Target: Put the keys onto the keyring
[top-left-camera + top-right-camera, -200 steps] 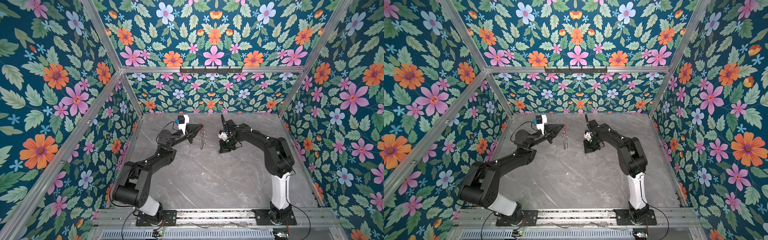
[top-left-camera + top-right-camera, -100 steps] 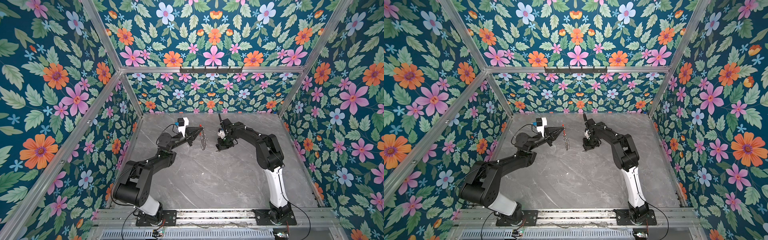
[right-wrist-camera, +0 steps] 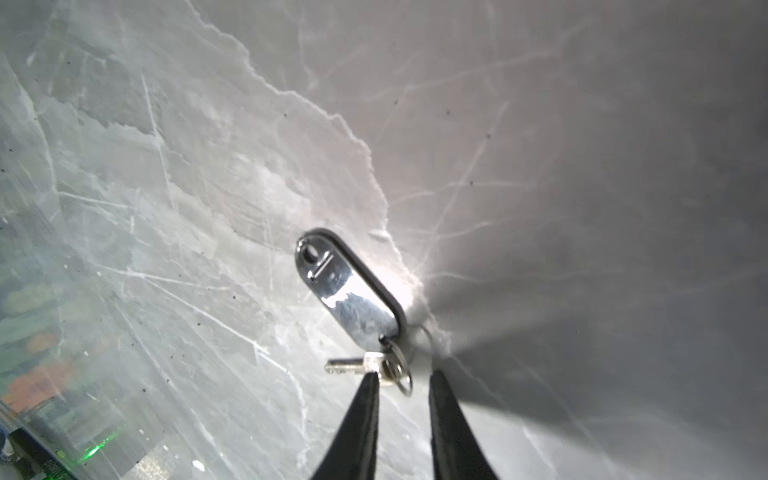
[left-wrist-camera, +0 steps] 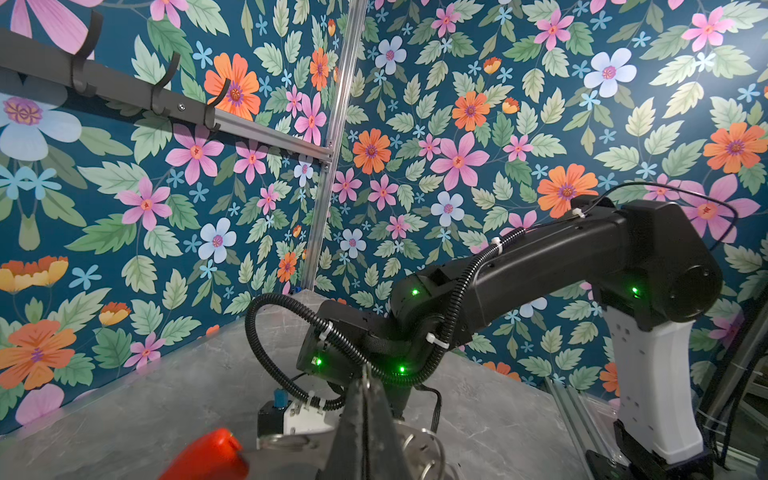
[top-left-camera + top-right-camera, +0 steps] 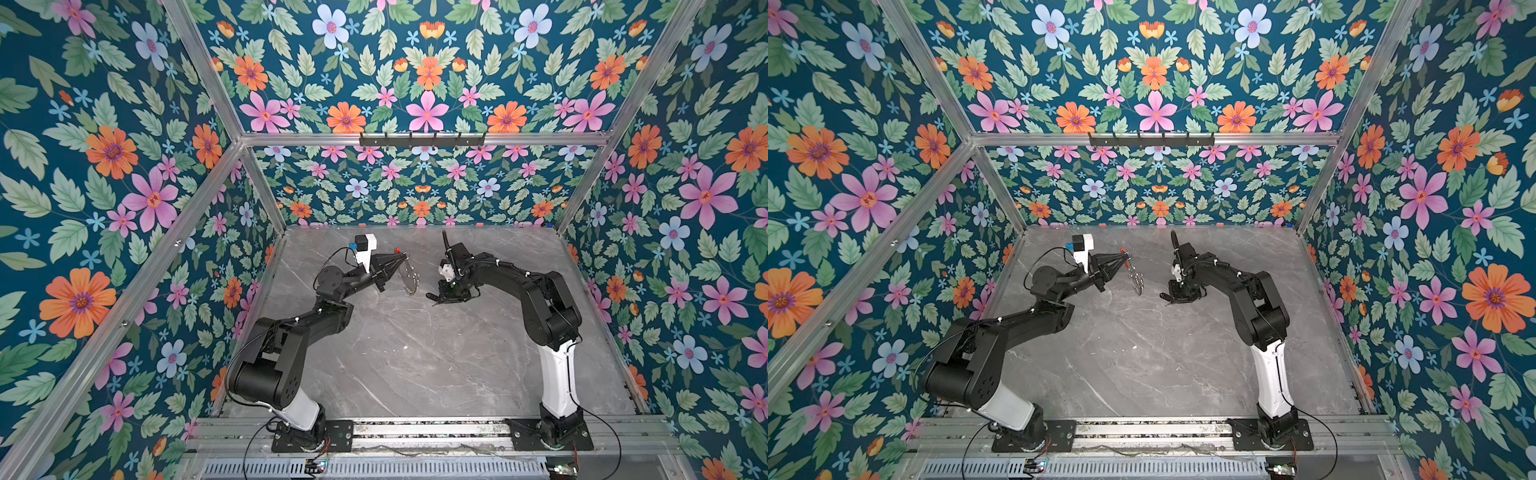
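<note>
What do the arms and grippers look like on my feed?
Both matte black with white base links: left arm, right arm. Corrugated black conduit, white zip ties, green lights. Slim tapered black fingers on the left gripper and right gripper.

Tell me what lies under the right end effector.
The keys on the marble table: an oblong tag, its split ring and a small silver key, at the parted fingertips. The tabletop beneath the tag is bare.

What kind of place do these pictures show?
Most likely a robot test cell in a laboratory: two black robot arms bolted to a metal base rail, a grey marble-patterned tabletop, and silver aluminium frame posts holding floral-printed wall panels.
</note>
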Motion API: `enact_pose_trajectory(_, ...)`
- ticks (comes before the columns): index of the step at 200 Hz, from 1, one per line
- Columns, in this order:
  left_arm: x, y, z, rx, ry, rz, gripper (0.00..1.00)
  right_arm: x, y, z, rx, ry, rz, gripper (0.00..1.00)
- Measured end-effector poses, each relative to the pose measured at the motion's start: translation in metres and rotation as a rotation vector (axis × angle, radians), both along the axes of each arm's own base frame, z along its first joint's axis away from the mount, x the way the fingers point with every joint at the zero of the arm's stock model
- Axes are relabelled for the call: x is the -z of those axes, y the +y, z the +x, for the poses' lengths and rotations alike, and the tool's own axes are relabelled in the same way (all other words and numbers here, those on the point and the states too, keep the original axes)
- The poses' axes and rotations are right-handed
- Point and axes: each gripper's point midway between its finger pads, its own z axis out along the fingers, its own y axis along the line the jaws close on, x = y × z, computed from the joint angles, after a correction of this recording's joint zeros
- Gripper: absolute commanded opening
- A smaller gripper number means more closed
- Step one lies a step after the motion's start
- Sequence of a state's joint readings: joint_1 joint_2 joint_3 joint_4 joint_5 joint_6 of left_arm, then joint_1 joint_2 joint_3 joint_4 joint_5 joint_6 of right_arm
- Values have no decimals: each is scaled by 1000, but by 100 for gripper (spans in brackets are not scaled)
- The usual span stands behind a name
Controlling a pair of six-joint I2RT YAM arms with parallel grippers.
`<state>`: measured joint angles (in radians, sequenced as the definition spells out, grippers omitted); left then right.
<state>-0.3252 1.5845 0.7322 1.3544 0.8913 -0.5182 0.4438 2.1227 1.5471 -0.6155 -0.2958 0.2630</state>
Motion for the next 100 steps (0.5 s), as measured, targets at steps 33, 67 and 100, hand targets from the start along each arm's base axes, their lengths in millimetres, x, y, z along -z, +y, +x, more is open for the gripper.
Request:
enact_pose_trajectory(33,1,0,-1,2,5,-2,0,0,2,-1,42,-8,32,23)
enact_pose_trajectory(67,0,1,-2,2,0,-4,0,1,6,-1,63,-7,71,13)
enact_pose_trajectory(100,-1,1,-2,2,0,-4,0,2,8,-2,78,-1,89,5)
